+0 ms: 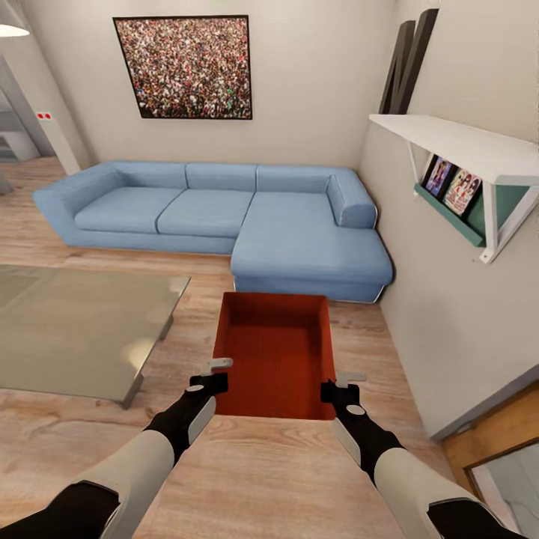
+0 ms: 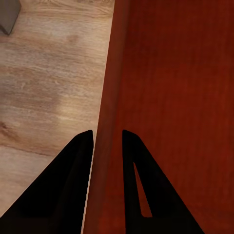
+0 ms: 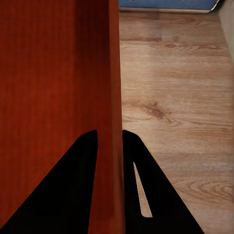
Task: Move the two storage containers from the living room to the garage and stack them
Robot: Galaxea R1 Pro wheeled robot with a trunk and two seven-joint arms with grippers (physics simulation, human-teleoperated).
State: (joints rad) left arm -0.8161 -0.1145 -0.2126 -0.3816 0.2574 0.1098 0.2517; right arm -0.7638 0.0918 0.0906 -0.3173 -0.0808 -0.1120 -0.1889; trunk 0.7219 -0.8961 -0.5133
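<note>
One red-orange open-topped storage container (image 1: 273,359) sits in front of me over the light wood-plank floor of the living room, just short of the blue sofa. My left gripper (image 1: 213,383) straddles its left wall near the near corner. In the left wrist view the two dark fingers of the left gripper (image 2: 107,139) clamp that wall of the container (image 2: 185,97). My right gripper (image 1: 329,391) holds the right wall the same way. The right wrist view shows the right gripper (image 3: 109,139) shut on the container's (image 3: 48,73) wall. I cannot tell whether the box is lifted.
A blue corner sofa (image 1: 224,217) fills the far side. A low glass coffee table (image 1: 75,329) stands at the left. A white wall shelf (image 1: 464,150) juts out at head height on the right wall. Bare plank floor (image 1: 254,479) lies near me.
</note>
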